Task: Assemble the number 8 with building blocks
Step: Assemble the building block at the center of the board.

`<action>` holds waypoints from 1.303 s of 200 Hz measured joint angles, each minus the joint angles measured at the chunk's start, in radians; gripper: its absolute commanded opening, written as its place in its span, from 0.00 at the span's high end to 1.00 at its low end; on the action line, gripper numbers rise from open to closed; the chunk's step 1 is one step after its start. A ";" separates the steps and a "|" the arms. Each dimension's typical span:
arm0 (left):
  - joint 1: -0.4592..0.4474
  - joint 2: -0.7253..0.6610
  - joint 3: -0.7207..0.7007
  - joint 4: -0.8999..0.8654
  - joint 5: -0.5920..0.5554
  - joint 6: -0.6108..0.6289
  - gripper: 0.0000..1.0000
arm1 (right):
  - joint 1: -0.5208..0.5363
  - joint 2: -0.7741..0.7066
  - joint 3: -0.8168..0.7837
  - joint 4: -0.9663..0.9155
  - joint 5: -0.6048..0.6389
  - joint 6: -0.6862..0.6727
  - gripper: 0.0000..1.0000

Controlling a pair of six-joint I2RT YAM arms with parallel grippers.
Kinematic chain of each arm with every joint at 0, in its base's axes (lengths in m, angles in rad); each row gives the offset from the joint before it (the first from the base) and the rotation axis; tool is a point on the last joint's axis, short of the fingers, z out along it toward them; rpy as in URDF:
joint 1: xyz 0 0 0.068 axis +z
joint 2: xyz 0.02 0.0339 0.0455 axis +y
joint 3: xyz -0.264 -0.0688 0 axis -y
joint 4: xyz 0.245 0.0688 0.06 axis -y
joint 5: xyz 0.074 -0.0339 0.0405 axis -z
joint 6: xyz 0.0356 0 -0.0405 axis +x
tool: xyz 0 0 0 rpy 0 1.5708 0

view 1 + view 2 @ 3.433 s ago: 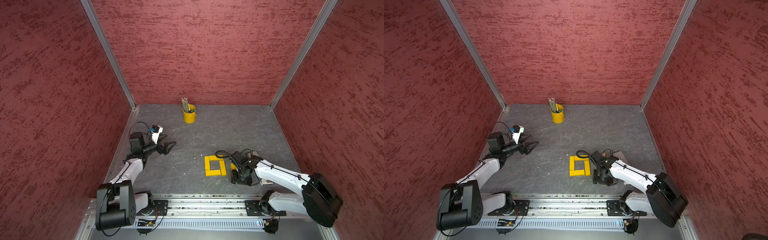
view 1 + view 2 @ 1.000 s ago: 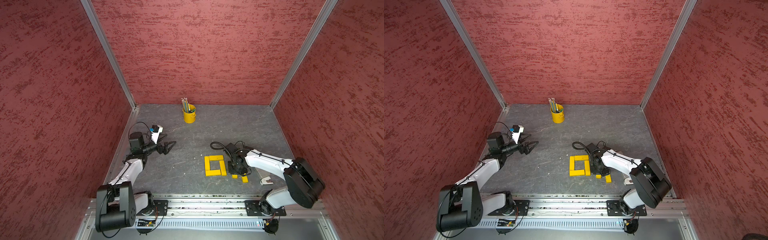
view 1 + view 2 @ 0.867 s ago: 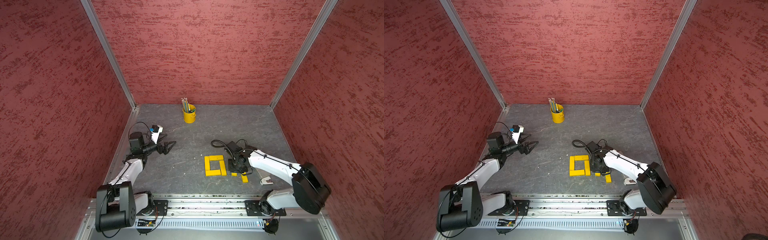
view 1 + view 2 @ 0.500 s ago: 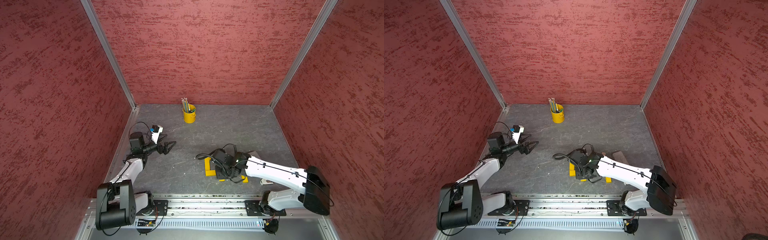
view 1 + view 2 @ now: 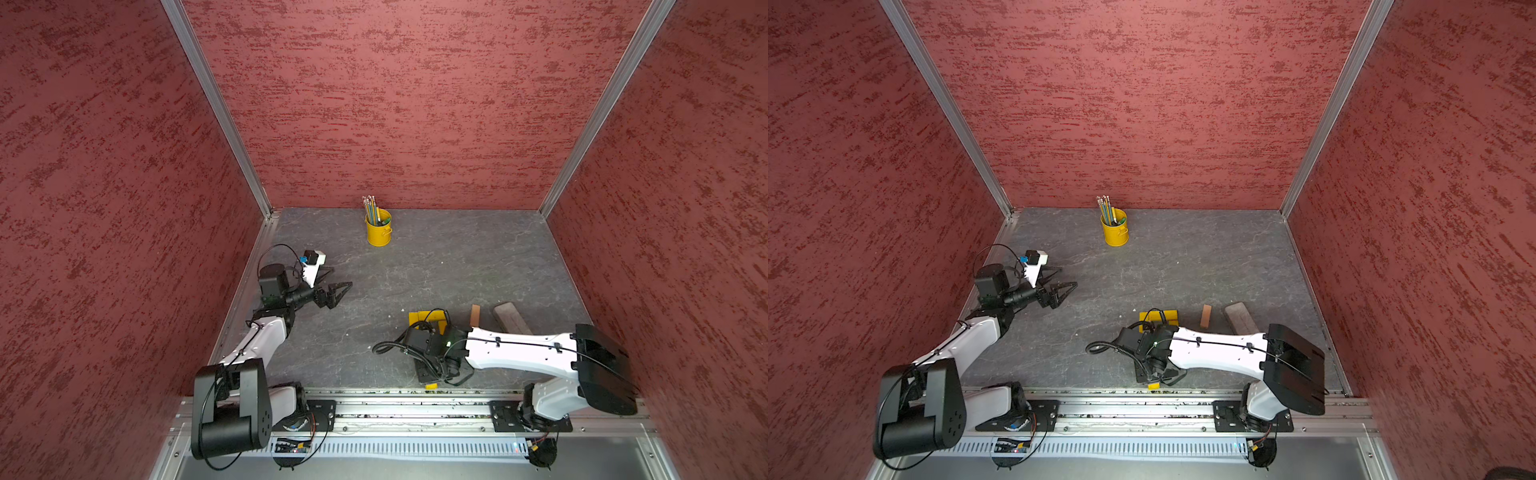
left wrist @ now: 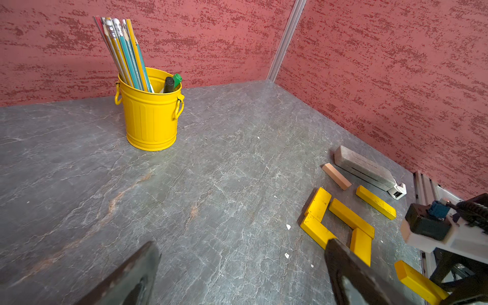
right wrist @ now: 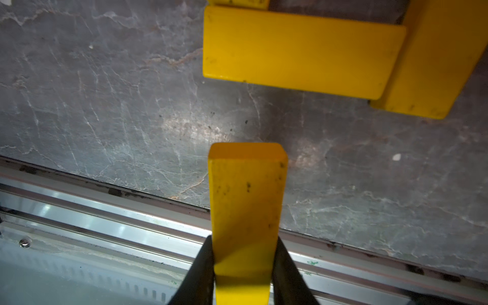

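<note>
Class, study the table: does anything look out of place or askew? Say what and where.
Mostly tidy. One oddity: a small white piece lies by the end of the grey slab; it is no building block. A few white crumbs dot the table beside the yellow square. Nothing looks spilled or broken.

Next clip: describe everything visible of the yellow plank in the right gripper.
The yellow plank is a flat rectangular block, painted wood by its look, with rounded edges and small dark scuffs. The right gripper grips its sides at one end, jaws shut; the free end points at the laid planks, with a gap between. It sits by the front edge of the table; contact with it cannot be told.
</note>
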 measured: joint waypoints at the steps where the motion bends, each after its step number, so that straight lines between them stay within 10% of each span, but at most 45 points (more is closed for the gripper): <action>1: 0.000 0.000 0.000 0.000 0.000 0.000 0.00 | 0.000 0.001 0.000 0.000 -0.001 0.000 0.82; 260: 0.017 0.011 -0.015 0.029 0.000 0.000 0.00 | 0.038 0.058 -0.101 0.153 0.013 0.190 0.76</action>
